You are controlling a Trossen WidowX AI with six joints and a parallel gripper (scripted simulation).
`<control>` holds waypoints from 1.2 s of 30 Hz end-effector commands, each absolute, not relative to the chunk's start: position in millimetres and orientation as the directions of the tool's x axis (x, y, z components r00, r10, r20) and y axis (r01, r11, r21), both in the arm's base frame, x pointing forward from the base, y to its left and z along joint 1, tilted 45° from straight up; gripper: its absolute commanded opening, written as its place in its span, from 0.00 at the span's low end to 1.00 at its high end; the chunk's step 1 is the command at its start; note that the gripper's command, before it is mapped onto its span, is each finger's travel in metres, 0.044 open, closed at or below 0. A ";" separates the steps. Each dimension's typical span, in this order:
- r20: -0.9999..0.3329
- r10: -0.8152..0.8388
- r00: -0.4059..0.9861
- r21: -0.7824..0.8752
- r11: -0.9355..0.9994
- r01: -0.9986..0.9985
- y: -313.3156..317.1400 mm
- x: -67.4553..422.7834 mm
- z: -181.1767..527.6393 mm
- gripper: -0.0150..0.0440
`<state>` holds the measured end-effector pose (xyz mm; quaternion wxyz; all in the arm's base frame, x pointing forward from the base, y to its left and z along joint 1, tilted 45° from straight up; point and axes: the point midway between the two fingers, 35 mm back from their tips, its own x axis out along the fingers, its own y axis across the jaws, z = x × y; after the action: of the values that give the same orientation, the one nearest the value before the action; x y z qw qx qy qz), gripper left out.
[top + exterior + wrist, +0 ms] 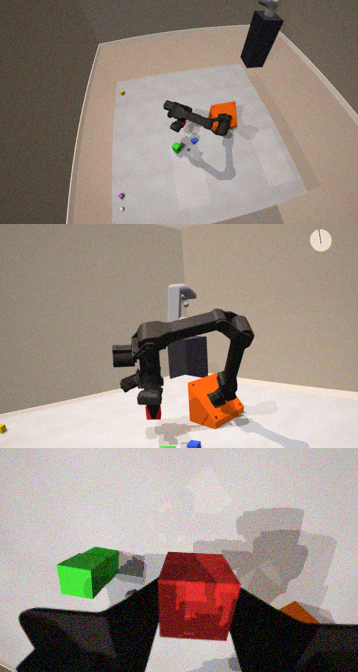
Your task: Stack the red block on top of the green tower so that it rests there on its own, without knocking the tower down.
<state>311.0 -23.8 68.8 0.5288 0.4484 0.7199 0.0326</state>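
My gripper (181, 125) (153, 414) (193, 581) points down and is shut on the red block (184, 123) (148, 413) (196, 609). The block is held level between the fingertips, off the table, with shadows on the table beyond it. The green tower (176, 146) (167, 447) (80, 579) stands upright, a short way from the held block, below it in the top view and to its left in the wrist view. In the exterior view only its green top shows at the bottom edge.
A blue block (194, 140) (194, 443) lies near the tower. A small dark spot (188, 149) is beside it. The orange base (223, 109) (202, 392) (296, 612) carries the arm. A yellow block (122, 92) (2, 428), purple block (121, 195) and pale block (122, 208) lie farther off.
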 end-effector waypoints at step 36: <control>-0.703 0.710 -0.034 0.544 0.569 0.617 97.7 363.2 134.4 0.25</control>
<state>364.6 91.5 140.8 0.5221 0.4590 0.7173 0.0463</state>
